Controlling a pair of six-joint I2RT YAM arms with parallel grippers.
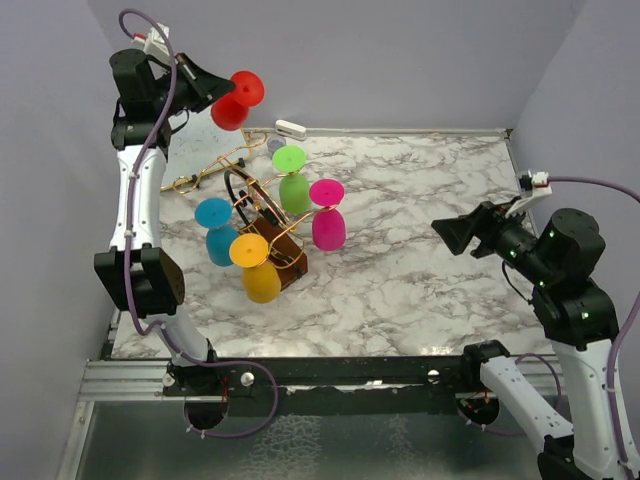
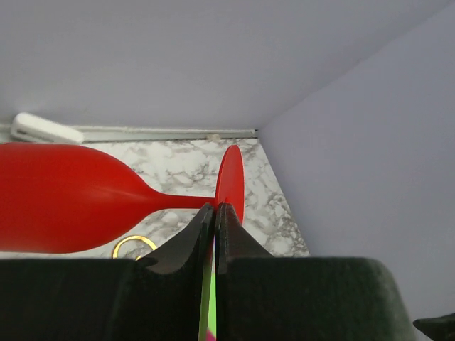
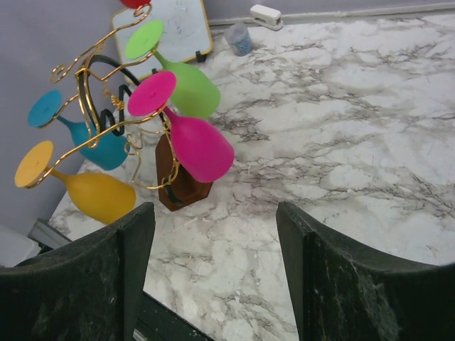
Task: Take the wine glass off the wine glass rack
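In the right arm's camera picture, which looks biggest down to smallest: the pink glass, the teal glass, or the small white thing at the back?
1. pink glass
2. teal glass
3. white object

The pink glass hangs nearer the camera than the teal one, so the two may really be the same size.

The red glass (image 1: 238, 100) is one plain red from bowl to foot, and the four others are just as plain: a green glass (image 1: 292, 182), a pink glass (image 1: 327, 218), a blue glass (image 1: 217, 235) and a yellow glass (image 1: 258, 272) (its foot leans toward orange). The rack (image 3: 85, 99) is copper-gold wire on a dark brown base (image 3: 183, 183), and the table (image 1: 430, 270) is white marble veined with grey. The left gripper (image 2: 215, 213) and right gripper (image 3: 215, 220) are black, the arms (image 1: 138, 195) white with black joints, and the walls (image 1: 400, 60) a pale lavender grey.
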